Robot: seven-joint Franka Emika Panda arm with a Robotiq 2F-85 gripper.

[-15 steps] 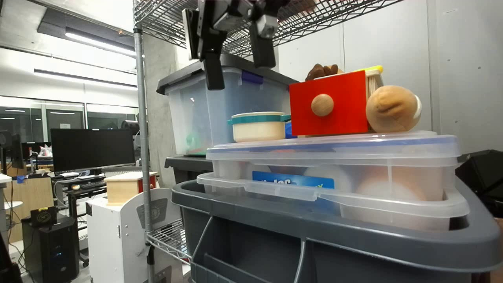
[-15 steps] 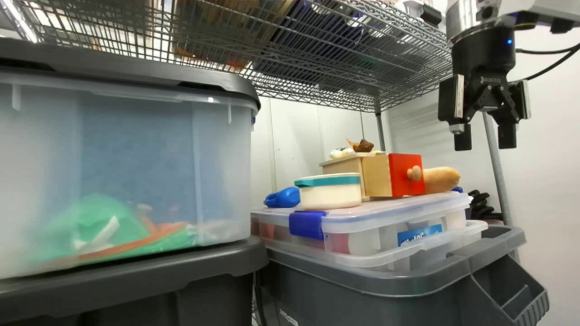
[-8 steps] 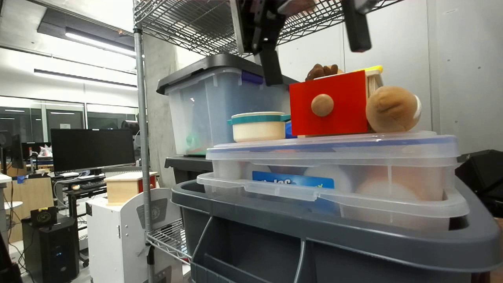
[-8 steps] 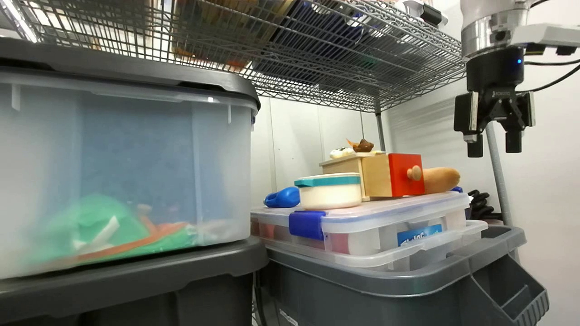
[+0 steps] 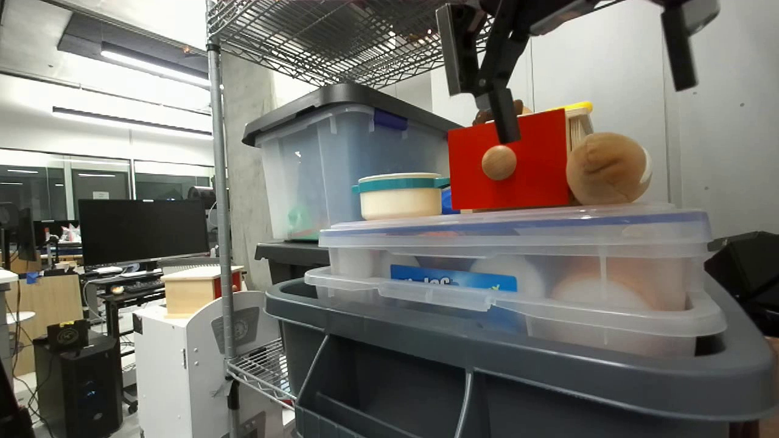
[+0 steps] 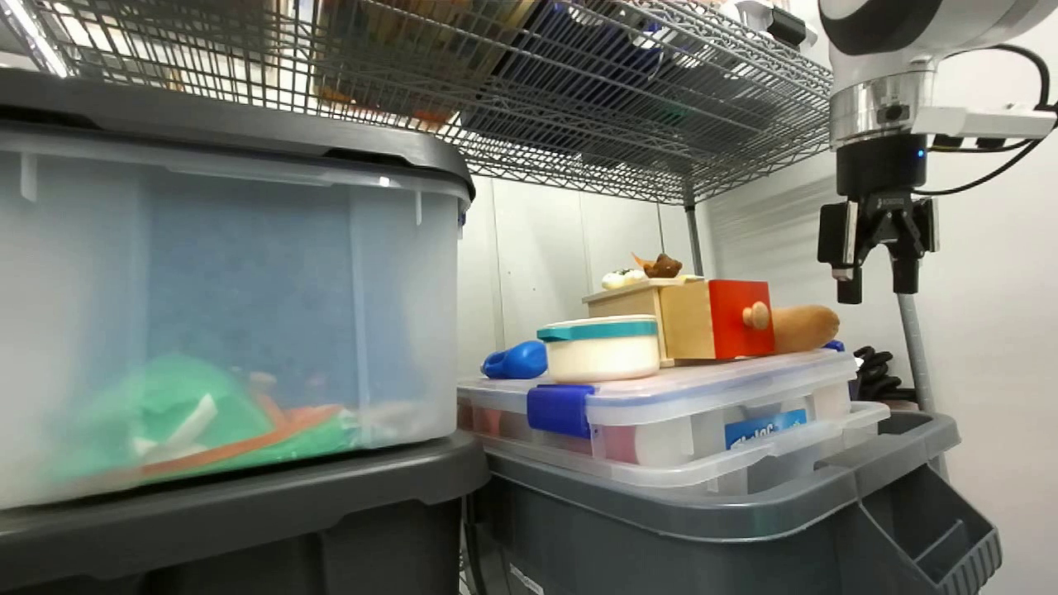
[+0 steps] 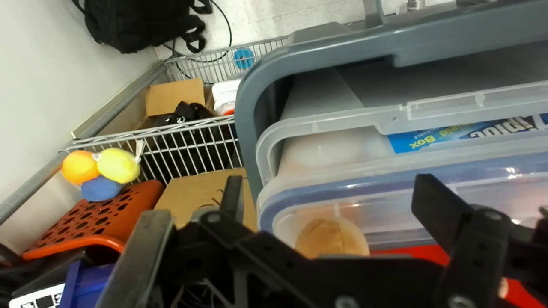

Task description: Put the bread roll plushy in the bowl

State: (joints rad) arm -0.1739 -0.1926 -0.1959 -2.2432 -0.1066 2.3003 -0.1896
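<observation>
While sizing up the reach, note the gripper (image 6: 878,285) at upper right of the frame in an exterior view: released, spread wide, holding nothing. Find the bread roll plushy (image 6: 803,328) lower and to the left there, lying on a clear lidded box (image 6: 719,393), just beside a red drawer front (image 6: 738,329); cannot tell if touching. In wrist view, see one end low at centre of the frame, between the fingers (image 7: 434,209), with the rest hidden. Judge long axis as running up and down that frame, so likely pinchable across the width. Watch the drawer front, overlapped by one of the fingers (image 5: 505,115) in an exterior view; could snag there on descent. Afterwards, clear the wooden box (image 6: 636,303) to reach the cream bowl (image 6: 602,359), just below centre of the frame; cannot tell if lidded. Pass under the wire shelf (image 6: 579,107), upper centre.
</observation>
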